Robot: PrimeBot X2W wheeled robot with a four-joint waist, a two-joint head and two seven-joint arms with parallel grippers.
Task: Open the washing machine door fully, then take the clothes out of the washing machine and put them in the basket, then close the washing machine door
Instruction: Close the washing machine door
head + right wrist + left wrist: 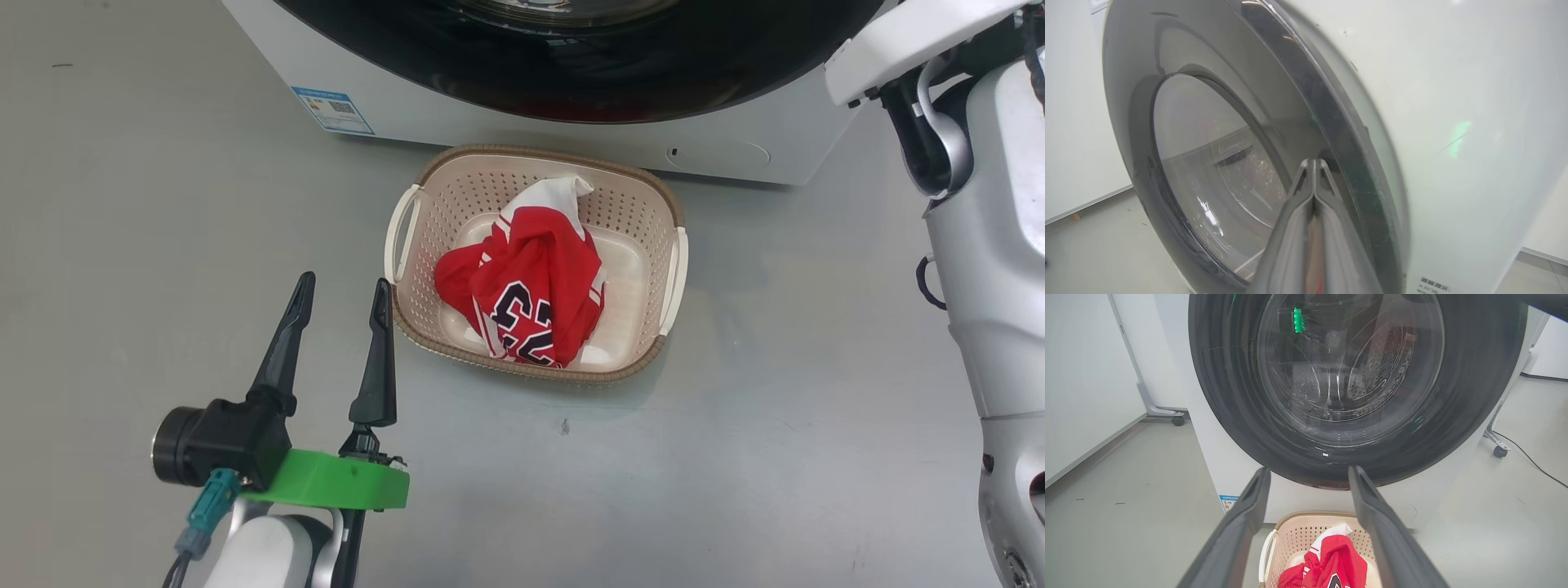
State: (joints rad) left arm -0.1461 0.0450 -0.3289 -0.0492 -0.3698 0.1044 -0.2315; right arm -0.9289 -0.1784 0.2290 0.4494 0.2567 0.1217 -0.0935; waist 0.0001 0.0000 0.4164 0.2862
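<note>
The washing machine [457, 114] stands at the top of the head view, with the glossy black washing machine door [571, 57] lying against its white front. On the floor below it is the cream basket [645, 204], which holds the red-and-white clothes [531, 286] with dark numerals. My left gripper [344, 282] is open and empty, just left of the basket. In the left wrist view it [1309, 470] faces the door [1474, 396] above the basket [1306, 535] and clothes [1339, 559]. My right gripper [1312, 161] is shut and empty, its tips at the door's dark rim [1347, 155].
A blue label [332, 109] sits on the machine's lower left corner. My right arm [988, 245] rises along the right side. White panels on castors [1177, 420] [1499, 451] flank the machine, and a cable [1535, 465] lies on the grey floor at the right.
</note>
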